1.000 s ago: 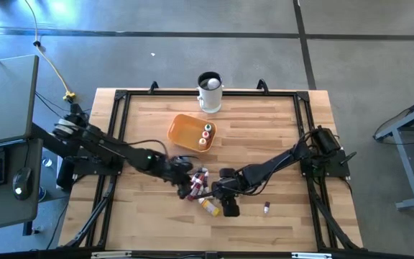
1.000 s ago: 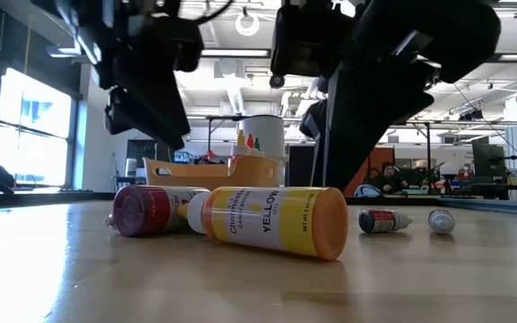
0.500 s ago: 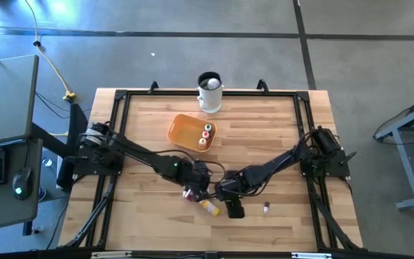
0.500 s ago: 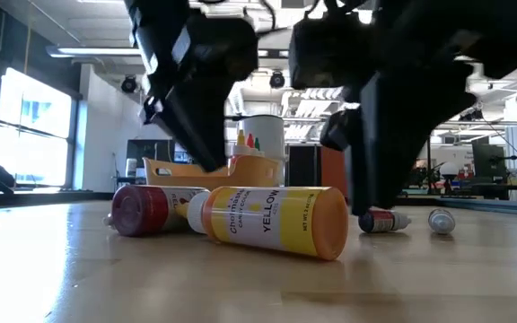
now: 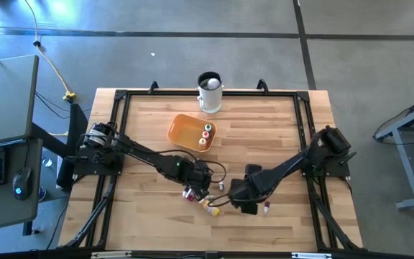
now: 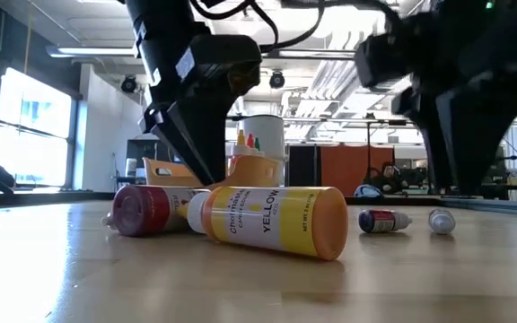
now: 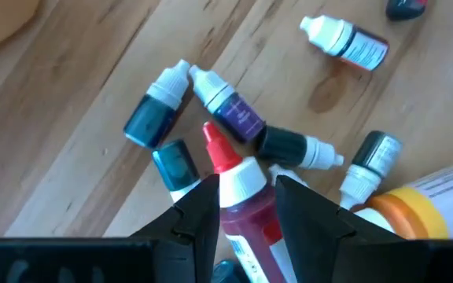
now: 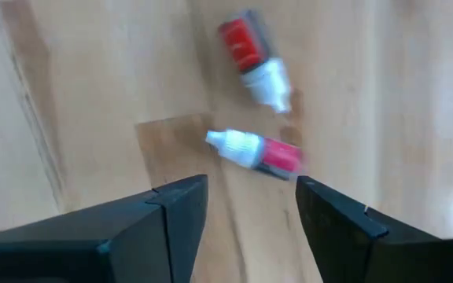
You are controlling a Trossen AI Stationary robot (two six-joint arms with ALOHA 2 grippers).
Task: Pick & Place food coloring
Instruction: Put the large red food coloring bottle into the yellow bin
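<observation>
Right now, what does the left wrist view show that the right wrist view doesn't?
Only the left wrist view shows the left gripper, fingers around a red-capped dropper bottle of red colouring, amid a cluster including a teal bottle, a purple bottle and the big yellow bottle. Only the right wrist view shows the open right gripper above two small red-labelled white-tipped bottles lying apart. Both show the light wooden tabletop.

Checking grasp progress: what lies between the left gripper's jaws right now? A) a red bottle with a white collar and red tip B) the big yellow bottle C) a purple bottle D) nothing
A: the left wrist view shows the red bottle between the left gripper jaws.
</observation>
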